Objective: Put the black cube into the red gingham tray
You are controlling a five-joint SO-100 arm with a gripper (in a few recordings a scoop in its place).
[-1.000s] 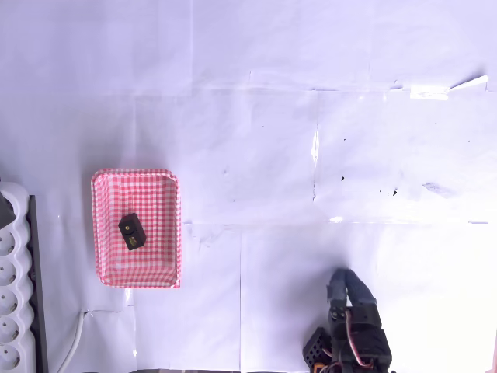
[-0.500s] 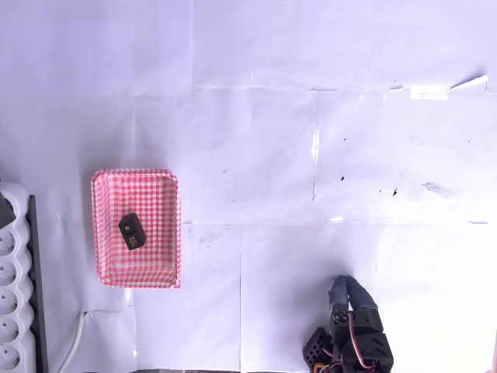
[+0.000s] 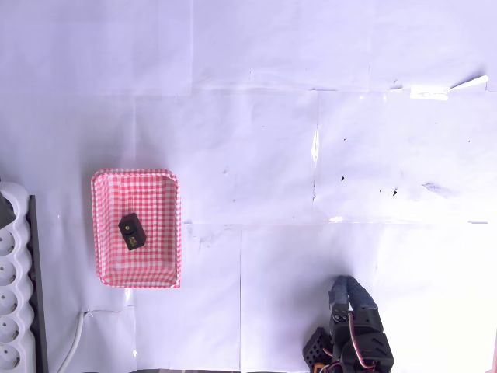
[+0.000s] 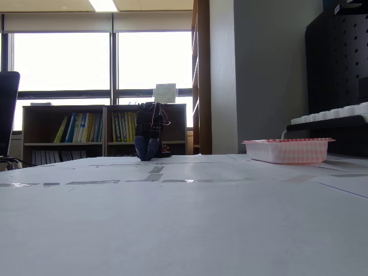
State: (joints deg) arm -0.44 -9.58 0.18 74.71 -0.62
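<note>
Black cube (image 3: 130, 231) unmoved inside red gingham tray (image 3: 173, 233); arm retracted slightly, fingers (image 3: 342, 287) state unclear.

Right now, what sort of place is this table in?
Probably an office or lab room: bookshelves full of books under wide windows, ceiling panel lighting, and a black pegboard beside the paper-covered table.

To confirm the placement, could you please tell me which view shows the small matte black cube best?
The overhead view: the small matte black cube lies in plain sight inside the red-and-white gingham tray. In the low fixed view, the tray's wall hides it.
</note>
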